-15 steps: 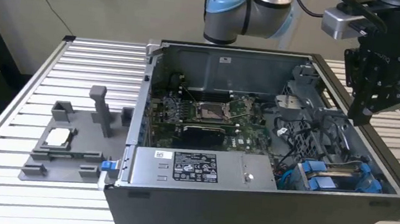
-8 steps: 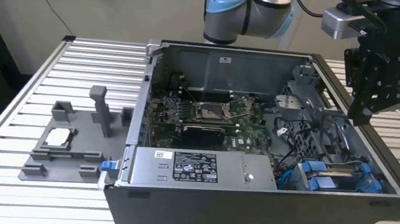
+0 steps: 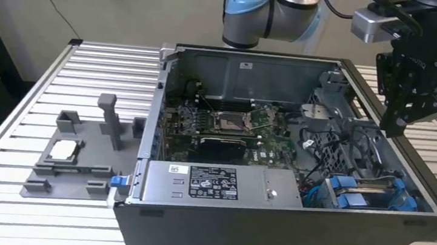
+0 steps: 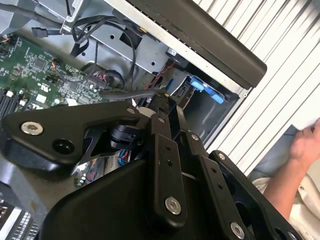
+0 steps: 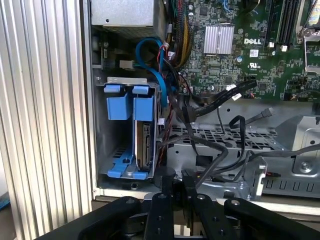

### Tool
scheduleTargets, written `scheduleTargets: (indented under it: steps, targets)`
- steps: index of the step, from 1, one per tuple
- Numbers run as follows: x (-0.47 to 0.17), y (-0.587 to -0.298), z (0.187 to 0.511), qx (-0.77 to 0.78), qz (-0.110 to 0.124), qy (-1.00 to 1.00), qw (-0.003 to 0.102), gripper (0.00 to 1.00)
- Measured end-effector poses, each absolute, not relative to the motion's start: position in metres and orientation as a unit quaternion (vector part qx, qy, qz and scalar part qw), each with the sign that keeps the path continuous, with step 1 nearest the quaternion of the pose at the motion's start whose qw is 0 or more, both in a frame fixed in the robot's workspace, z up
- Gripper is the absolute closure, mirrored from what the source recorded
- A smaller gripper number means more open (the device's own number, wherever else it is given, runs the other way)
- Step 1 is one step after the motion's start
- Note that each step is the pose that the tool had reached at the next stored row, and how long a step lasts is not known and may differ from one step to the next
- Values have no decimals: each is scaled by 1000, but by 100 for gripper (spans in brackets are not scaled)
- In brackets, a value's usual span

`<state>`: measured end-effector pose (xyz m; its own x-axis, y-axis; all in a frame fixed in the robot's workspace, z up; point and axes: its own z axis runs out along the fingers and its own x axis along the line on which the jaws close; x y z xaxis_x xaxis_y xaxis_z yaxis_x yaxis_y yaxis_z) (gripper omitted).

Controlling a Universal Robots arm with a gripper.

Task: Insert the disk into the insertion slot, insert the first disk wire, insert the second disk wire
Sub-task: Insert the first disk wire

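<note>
"Disk: location at time of entry?"

"Seated on edge in the slot, clipped in its blue frame. The slot was at the front corner of the case, on the exterior view's right. The case stood on the slatted counter. Only one narrow edge of the disk showed in the first wrist view."

"Bearing from the fingers?"

"In the exterior view they hung above the case's side wall, touching nothing. The disk lay below them and nearer the camera. Its long axis appeared to run square to that wall. With one arm on the rig, no question arose of which was nearer."

"Fingers, condition?"

"Drawn together, with nothing seen between them."

"Wires?"

"Loose black wires lay across the metal cage between fingers and disk."

"Not determined?"

"The disk's label face and plug end were hidden by frame and slot. Whether any wire was plugged into it could not be told. In the second wrist view the fingertips were partly masked by their own linkage. A person's hand was also entered there, cut off."
</note>
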<state>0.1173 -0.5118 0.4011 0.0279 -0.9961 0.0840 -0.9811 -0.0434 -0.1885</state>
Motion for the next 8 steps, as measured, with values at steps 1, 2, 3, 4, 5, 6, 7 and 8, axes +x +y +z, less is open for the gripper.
scheduleTargets:
  steps: [1, 2, 3, 4, 5, 6, 7, 8]
  targets:
    - [117, -512, 402, -716, -97, 690, 38, 78]
    - [117, -512, 404, -716, -97, 690, 38, 78]
    - [117, -512, 406, -716, -98, 690, 37, 73]
    - [117, -512, 407, -716, -99, 690, 36, 73]
    - [117, -511, 407, -716, -101, 690, 35, 65]
    - [117, -511, 407, -716, -104, 690, 33, 65]
    - [117, -510, 407, -716, -106, 689, 32, 65]
    - [117, -510, 407, -716, -108, 689, 31, 65]
